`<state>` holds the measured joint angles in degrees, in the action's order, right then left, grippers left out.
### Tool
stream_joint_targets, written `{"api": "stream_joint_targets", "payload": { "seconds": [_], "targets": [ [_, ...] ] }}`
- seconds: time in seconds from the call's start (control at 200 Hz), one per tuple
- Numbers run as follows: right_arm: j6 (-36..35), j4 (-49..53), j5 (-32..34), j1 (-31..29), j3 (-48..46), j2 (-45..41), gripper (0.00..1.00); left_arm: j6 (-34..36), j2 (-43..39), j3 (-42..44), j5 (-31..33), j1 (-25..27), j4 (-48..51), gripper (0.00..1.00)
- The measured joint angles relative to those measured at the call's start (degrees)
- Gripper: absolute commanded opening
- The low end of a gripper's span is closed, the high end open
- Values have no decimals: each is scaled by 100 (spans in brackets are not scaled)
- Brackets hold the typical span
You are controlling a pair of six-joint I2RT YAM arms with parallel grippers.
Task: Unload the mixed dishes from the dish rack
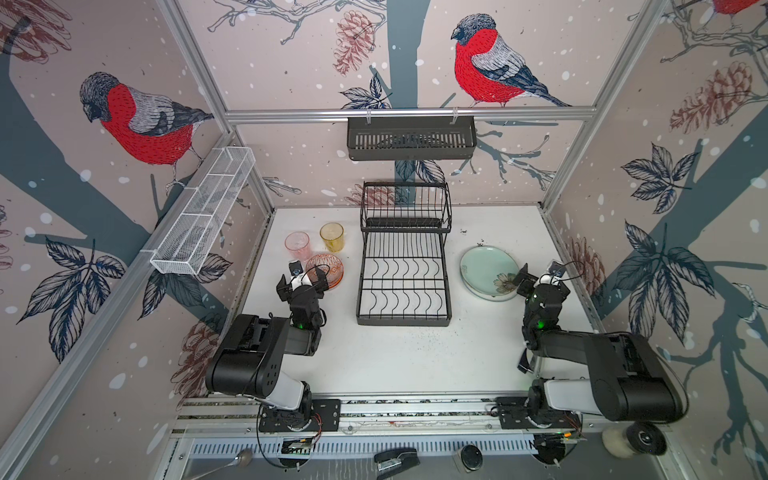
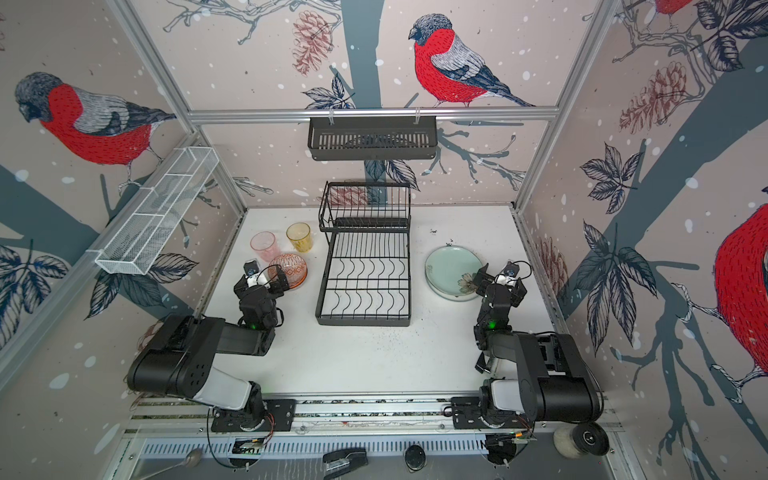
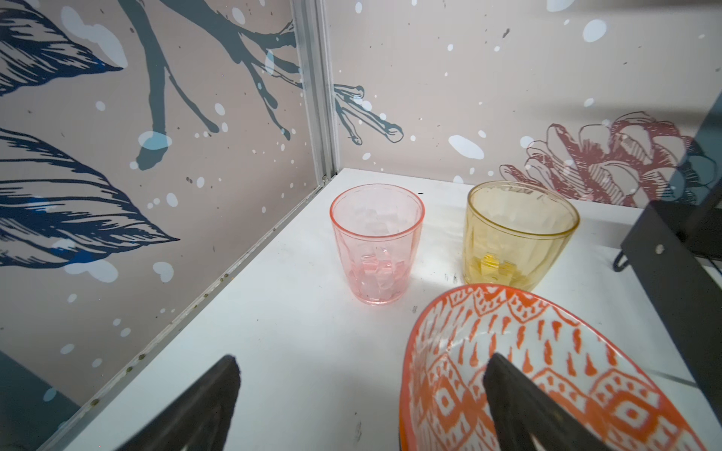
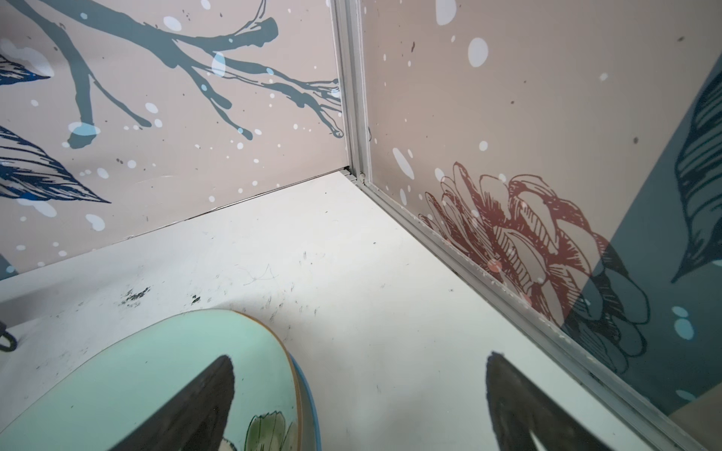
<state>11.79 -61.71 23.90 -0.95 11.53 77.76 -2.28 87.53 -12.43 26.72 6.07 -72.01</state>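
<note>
A black two-tier wire dish rack (image 1: 404,320) stands at the back centre of the white worktop (image 1: 407,361), seen in both top views, with the dishes set down on either side of it. To its left, a pink tumbler (image 1: 298,245) and an amber tumbler (image 1: 332,237) stand upright side by side, close but apart. An orange-patterned bowl (image 1: 332,266) sits just in front of them, right way up.

The left hand (image 1: 302,282) hovers at the bowl with its fingers spread wide and nothing held. In the left wrist view one finger (image 3: 519,398) lies over the bowl's inside and the other (image 3: 211,394) over bare worktop.

To the rack's right lies a mint plate (image 1: 486,266) painted with a flower, and a second rim shows beneath it. The right hand (image 1: 540,282) is likewise released, with one finger (image 4: 203,394) over the plate's edge and the other (image 4: 512,394) over the worktop.

A black slotted shelf basket (image 1: 411,137) hangs on the back wall, and a white mesh tray (image 1: 203,212) on the left.
</note>
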Motion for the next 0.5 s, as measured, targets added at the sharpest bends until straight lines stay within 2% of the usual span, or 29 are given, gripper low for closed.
{"api": "stream_joint_targets", "payload": {
  "seconds": [0.22,0.345,0.5],
  "targets": [
    [-103,-249,-424,96,17,345,99,138,256,208,-105,74,-608,98],
    [-356,-516,-787,-48,52,837,100,190,286,125,-101,105,-612,98],
    [-542,-564,-1008,-105,142,846,100,223,291,114,-94,114,-640,98]
  ]
}}
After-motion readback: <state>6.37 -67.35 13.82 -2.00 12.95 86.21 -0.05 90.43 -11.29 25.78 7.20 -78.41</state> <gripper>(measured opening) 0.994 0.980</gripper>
